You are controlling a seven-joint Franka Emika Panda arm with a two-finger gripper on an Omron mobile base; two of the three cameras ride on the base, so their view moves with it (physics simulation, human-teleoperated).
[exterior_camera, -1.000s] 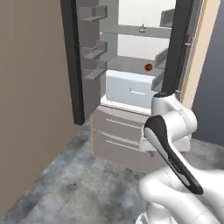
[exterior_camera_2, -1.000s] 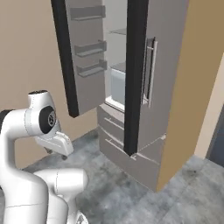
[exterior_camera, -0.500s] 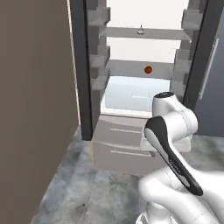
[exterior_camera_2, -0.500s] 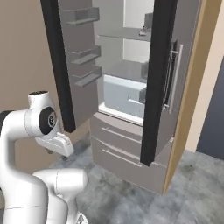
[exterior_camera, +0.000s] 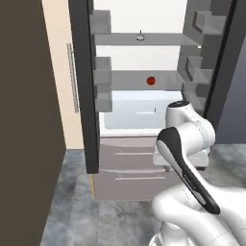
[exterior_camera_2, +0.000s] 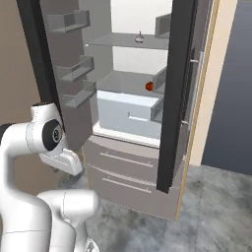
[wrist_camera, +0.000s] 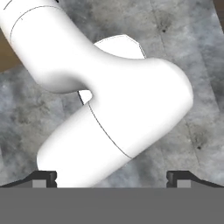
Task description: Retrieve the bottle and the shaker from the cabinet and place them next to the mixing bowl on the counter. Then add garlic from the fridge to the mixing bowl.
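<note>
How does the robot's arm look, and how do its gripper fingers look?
The arm is glossy white with rounded, tube-like links and dark grey to black joint bands and discs. No cables are visible. The gripper has two small dark fingertips with lighter grey pads.

This is a home kitchen, rendered rather than filmed. The plainest sign is the tall dark grey fridge [exterior_camera: 89, 96] standing with both doors swung open, showing grey inner shelves [exterior_camera: 139, 39], door bins [exterior_camera_2: 74, 74] and a pale blue-white drawer [exterior_camera_2: 129, 114], with grey pull-out freezer drawers [exterior_camera: 129, 168] beneath. A small red round item [exterior_camera: 151, 80] sits on one shelf and a small pale one [exterior_camera: 140, 34] on the shelf above, as food would. Beside the fridge stands a light tan panel, like kitchen cabinetry. The floor [exterior_camera_2: 216, 206] is mottled grey stone.
</note>
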